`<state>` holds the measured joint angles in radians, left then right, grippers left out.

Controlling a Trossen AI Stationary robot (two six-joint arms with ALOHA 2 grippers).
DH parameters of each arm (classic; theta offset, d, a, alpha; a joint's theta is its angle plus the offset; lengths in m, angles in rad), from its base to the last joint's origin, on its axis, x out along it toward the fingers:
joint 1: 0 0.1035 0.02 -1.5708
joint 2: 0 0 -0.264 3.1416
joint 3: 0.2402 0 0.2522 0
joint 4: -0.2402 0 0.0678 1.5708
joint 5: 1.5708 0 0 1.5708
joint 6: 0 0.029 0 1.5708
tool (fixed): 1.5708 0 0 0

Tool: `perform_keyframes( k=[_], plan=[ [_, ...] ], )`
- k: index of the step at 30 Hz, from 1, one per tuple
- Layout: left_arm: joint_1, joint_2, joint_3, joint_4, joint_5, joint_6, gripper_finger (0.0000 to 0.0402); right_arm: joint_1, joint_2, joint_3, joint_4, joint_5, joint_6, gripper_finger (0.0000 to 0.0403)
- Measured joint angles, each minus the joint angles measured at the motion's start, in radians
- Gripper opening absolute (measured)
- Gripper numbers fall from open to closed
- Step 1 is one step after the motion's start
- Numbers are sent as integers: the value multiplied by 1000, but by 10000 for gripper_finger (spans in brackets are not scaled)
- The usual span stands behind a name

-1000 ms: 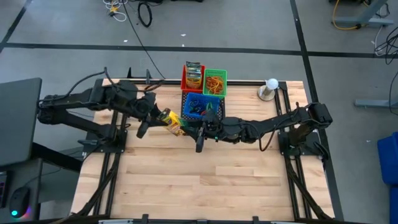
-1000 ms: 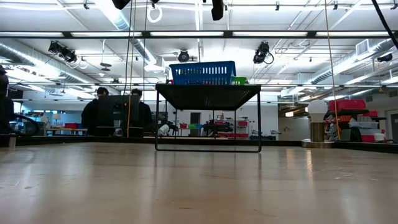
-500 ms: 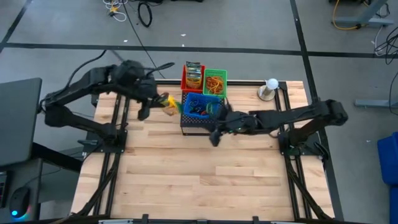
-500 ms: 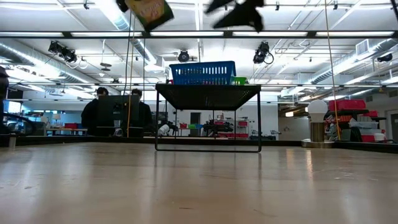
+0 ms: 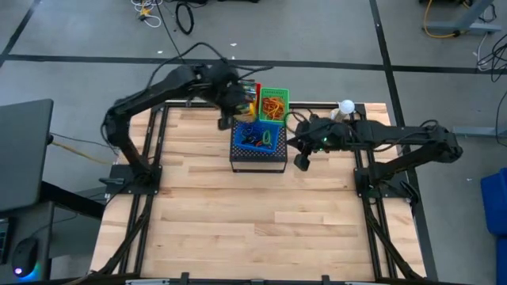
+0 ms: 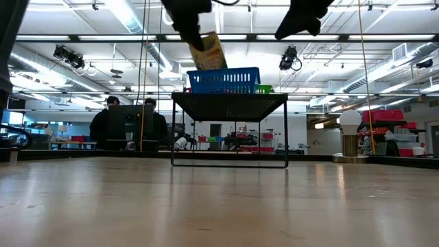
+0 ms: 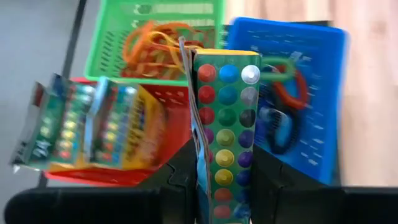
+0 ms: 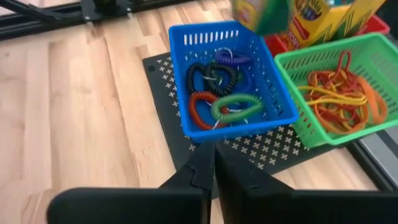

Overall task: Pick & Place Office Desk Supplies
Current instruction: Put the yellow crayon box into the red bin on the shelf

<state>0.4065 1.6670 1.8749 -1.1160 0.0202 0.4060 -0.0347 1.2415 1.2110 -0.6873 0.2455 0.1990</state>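
Note:
My left gripper (image 5: 242, 99) is shut on a green-and-yellow crayon box (image 7: 224, 124) and hangs over the red basket (image 7: 168, 99) at the table's far edge. Two more such boxes lie in that basket. Beside it the green basket (image 5: 275, 104) holds rubber bands (image 8: 339, 93). The blue basket (image 8: 230, 81) holds several coloured coil loops (image 8: 224, 106). All baskets stand on the black perforated box (image 5: 257, 160). My right gripper (image 5: 301, 162) is shut and holds nothing; it hangs in the air just right of the black box. My left gripper pinches the crayon box by its two broad faces, near its upper end, one finger (image 7: 180, 180) on each side. The narrow side with the coloured dots faces the wrist camera. The box is lifted clear and hangs tilted below the fingers (image 6: 208, 51).
A white ball on a stand (image 5: 346, 109) sits at the table's far right corner. Bare wood (image 5: 253, 229) fills the near half of the table. People sit at desks (image 6: 127, 123) in the room beyond.
My left gripper has carried the crayon box from left of the black box toward the far edge and rightward, to above the red basket, turning as it went. My right gripper has drawn back from the black box's near left corner toward the table's right edge.

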Motion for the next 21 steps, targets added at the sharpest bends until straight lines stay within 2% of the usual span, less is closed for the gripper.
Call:
perform_keyframes(
  k=[7,12,21],
  plan=[
    [8,126,149,-52,-126,5,96,-44,-54,0,3,-100,-108,5],
    [14,151,175,-114,-200,55,96,-48,-69,0,9,-104,-129,13],
    [57,152,175,-147,-178,92,96,-48,-69,0,73,-104,-128,7]
  ],
)
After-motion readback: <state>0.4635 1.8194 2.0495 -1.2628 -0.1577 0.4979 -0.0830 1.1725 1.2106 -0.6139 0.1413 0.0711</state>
